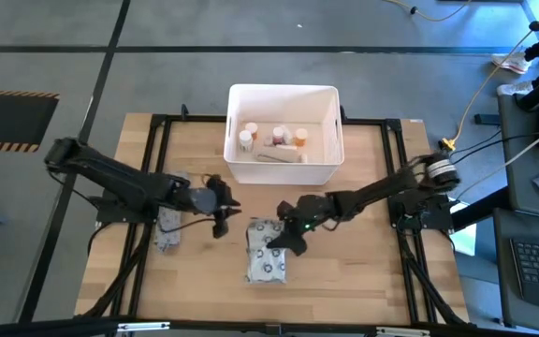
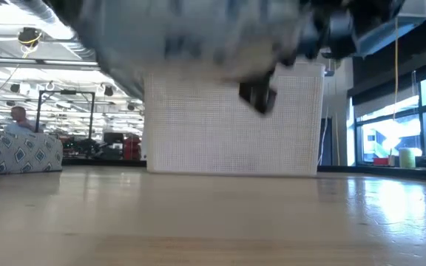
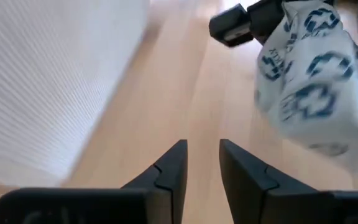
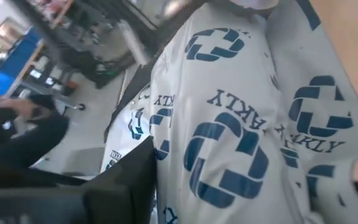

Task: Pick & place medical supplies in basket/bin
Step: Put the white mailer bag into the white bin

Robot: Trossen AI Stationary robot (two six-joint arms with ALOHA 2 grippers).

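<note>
The white bin (image 1: 284,136) stands at the table's far middle with small white bottles (image 1: 274,138) and a white roll inside. A grey-white packet with a blue ring pattern (image 1: 268,257) is at the table's near middle, and my right gripper (image 1: 286,241) is shut on it. The packet fills the right wrist view (image 4: 241,124) and shows in the left wrist view (image 3: 309,87). My left gripper (image 1: 225,213) hovers to the packet's left, near the bin's front wall (image 3: 48,93). Its fingers stand a little apart (image 3: 202,146) with nothing between them. My right gripper pinches the packet between its two fingers at its far right part (image 1: 283,241). It comes from the table's right, slanting down. One dark finger (image 3: 235,25) lies against the packet's upper end. In the low view the packet (image 2: 198,41) is a blur above the tabletop, clear of it.
A second patterned packet (image 1: 168,229) lies on the table under the left arm, also seen in the low view (image 2: 13,151). Black frame rails (image 1: 157,168) run along the table's sides. Bare wood lies in front of the bin. A person (image 2: 19,117) sits far off in the room.
</note>
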